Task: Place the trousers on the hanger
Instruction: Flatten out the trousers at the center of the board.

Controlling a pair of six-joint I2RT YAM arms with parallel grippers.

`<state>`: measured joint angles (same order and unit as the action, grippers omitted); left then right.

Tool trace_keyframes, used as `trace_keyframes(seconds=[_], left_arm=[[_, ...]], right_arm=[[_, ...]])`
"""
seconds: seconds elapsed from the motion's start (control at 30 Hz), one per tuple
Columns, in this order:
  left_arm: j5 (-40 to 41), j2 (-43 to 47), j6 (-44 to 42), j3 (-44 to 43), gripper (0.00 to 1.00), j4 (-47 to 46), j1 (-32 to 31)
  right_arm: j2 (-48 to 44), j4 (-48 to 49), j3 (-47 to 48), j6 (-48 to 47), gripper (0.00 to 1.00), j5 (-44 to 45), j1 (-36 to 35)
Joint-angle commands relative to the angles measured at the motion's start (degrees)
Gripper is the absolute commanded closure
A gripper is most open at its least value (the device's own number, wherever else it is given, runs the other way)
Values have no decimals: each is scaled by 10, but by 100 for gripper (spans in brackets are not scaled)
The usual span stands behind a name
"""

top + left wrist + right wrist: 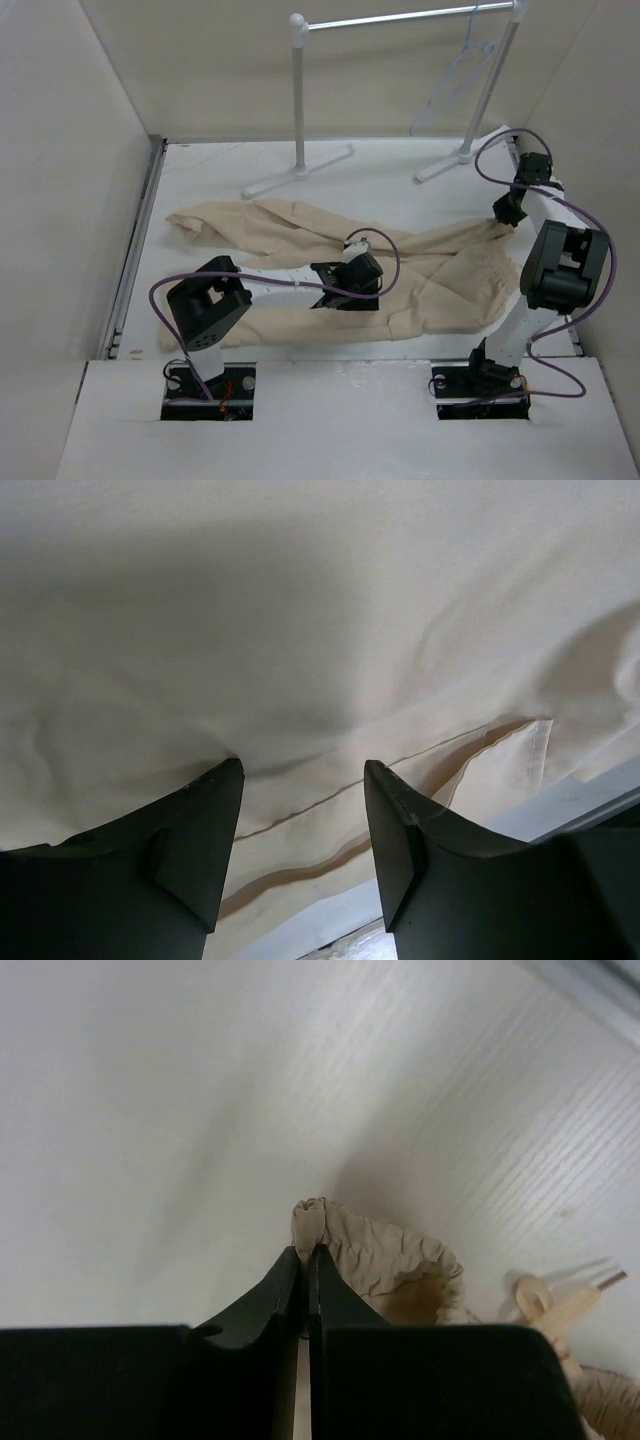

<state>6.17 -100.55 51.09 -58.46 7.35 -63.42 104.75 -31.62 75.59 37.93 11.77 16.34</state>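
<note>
Pinching trousers (450, 275) on the white table (200, 180), right claw (306, 1252) clamps; left claw (303, 768) gapes.

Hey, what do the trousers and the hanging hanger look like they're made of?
The trousers: soft matte beige woven cloth, going by the wrinkles and folded seams. The hanger: thin, pale, slightly translucent, probably plastic, though it is too small to be sure.

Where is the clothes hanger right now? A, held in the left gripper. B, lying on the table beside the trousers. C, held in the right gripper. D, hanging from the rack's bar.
D: the hanger hangs by its hook from the rack's silver bar at the back right.
</note>
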Motion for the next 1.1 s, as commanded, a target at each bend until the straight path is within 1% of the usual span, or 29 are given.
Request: trace_keyframes(seconds=[0.0,0.17,0.23,0.27,0.3,0.33,0.4,0.43,0.47,0.53,0.6,0.63,0.67,0.7,0.77,0.83,0.87,0.9,0.93,1.0,1.07], left_arm=[[4,14,8,33,50,66,-6],[-5,22,27,40,48,82,-10],[-5,34,34,39,47,92,-10],[-2,45,35,39,46,98,-9],[-1,59,37,39,45,106,-7],[0,78,37,40,42,115,-3],[3,132,37,42,39,140,12],[9,169,38,46,39,154,27],[18,207,38,50,39,166,48],[49,288,45,60,39,194,108],[72,348,42,66,40,228,196],[78,365,39,71,42,248,247],[81,376,39,79,43,266,303],[79,386,43,92,44,275,363],[62,400,53,127,44,257,474],[19,410,73,160,44,202,566],[-4,412,84,175,44,172,603],[-19,413,98,185,44,155,628],[-40,413,129,203,44,131,665],[-70,410,164,229,43,96,716],[-94,410,193,249,43,67,754]], right_arm=[[-60,110,19,34,94,-1,22],[4,143,66,72,93,-60,41],[26,163,75,86,91,-81,44],[31,176,76,92,89,-86,46],[32,189,72,99,85,-86,47],[31,202,66,109,79,-84,49],[20,209,57,128,55,-88,52],[5,201,54,132,46,-87,52],[-17,191,47,134,39,-83,50],[-72,179,27,135,32,-83,48],[-135,170,-3,132,28,-81,28],[-166,168,-24,130,29,-78,15],[-199,164,-48,129,34,-78,1],[-233,167,-81,130,45,-80,-19],[-289,174,-140,125,72,-80,-68],[-327,175,-187,116,85,-93,-120],[-337,173,-200,109,87,-100,-139],[-350,171,-216,105,87,-111,-161],[-368,168,-231,97,87,-124,-192],[-395,157,-252,84,85,-133,-235],[-424,143,-273,73,81,-131,-284]])
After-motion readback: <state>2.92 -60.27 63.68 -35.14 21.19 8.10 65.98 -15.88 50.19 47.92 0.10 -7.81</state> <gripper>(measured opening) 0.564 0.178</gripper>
